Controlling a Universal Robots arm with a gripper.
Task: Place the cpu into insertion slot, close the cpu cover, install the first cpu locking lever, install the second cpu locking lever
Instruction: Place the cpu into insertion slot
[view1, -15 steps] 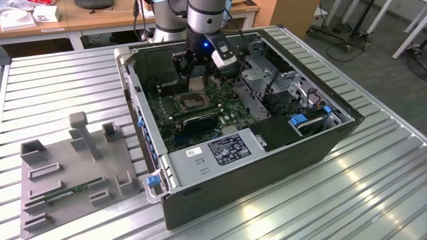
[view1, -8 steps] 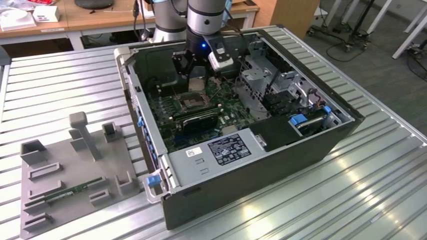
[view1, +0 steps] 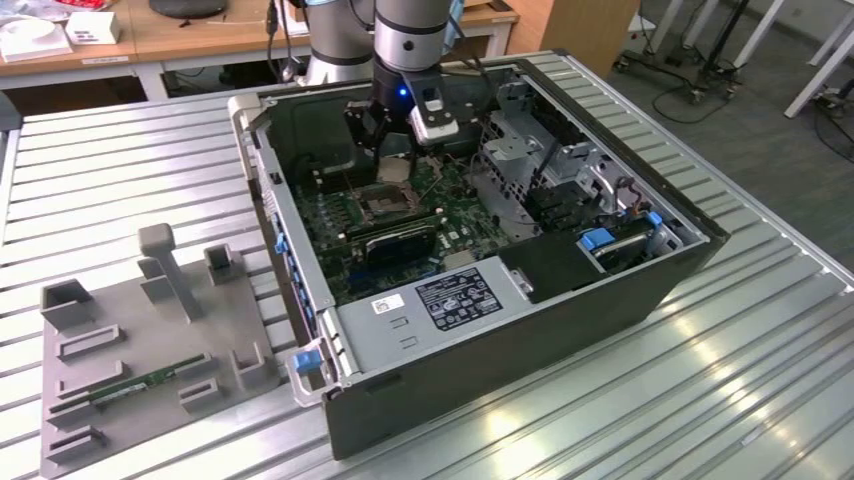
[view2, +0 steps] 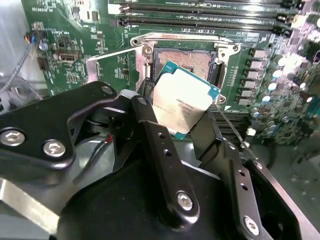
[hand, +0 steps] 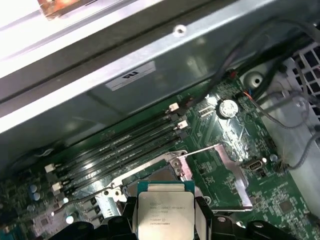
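My gripper (view1: 398, 158) is inside the open computer case, shut on the cpu (view1: 395, 168). In both wrist views the cpu (view2: 182, 102) (hand: 164, 207), a small square chip with a silver face, is pinched by its edges between the black fingers (view2: 150, 125) (hand: 202, 217). It hangs tilted a little above the insertion slot (view2: 187, 61) (hand: 162, 175) (view1: 382, 207), apart from it. The slot's centre is bare. The cpu cover (hand: 236, 175) (view2: 141, 67) stands swung open beside the slot. A thin wire lever (hand: 200, 150) is raised.
The green motherboard (view2: 75, 25) carries long memory slots (hand: 125, 145) beside the socket and a black block (view1: 400, 245) on its near side. Metal case walls (hand: 150, 75) and loose cables (hand: 295, 135) close in. A grey fixture tray (view1: 134, 340) lies on the exterior view's left.
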